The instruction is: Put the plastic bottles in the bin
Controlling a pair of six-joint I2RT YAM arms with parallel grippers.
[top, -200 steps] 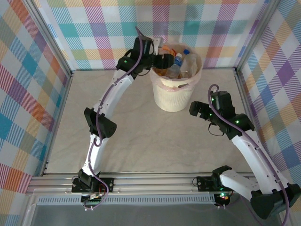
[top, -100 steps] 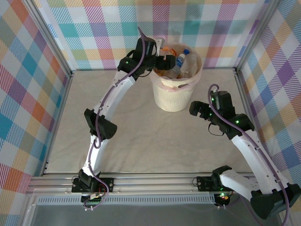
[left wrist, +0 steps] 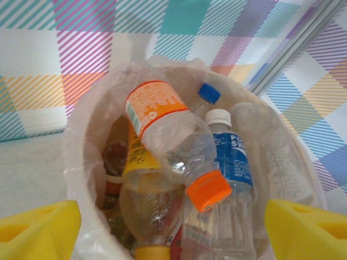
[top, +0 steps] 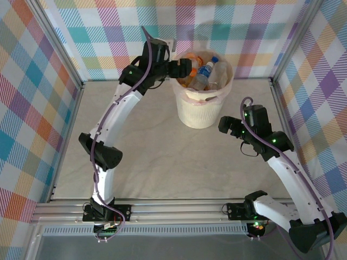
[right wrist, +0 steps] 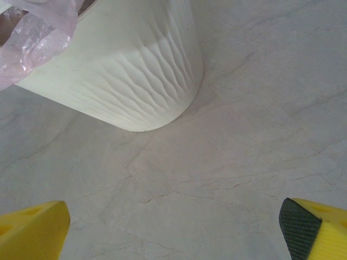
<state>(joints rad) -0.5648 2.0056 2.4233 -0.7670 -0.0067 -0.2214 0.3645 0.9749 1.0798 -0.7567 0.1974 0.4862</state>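
Several plastic bottles [left wrist: 217, 179] lie heaped inside the bin [top: 200, 111], which stands on the pale marbled table [top: 162, 157] close to the checked back wall [top: 108, 32]. On top of the heap an orange-labelled bottle [left wrist: 162, 127] lies slanted with its orange cap toward the camera. Beside it is a blue-labelled bottle [left wrist: 232, 160] with a white cap, and a blue cap [left wrist: 209, 93] shows behind them. A pinkish liner [left wrist: 81, 162] drapes over the rim.

The left gripper [left wrist: 172, 230] hangs above the bin's mouth, jaws released and spread wide, with nothing between its 2 yellow fingers [left wrist: 38, 227].

The right gripper [right wrist: 173, 230] hangs well above bare table near the bin's ribbed side, apart from it, jaws likewise spread wide and grasping nothing.
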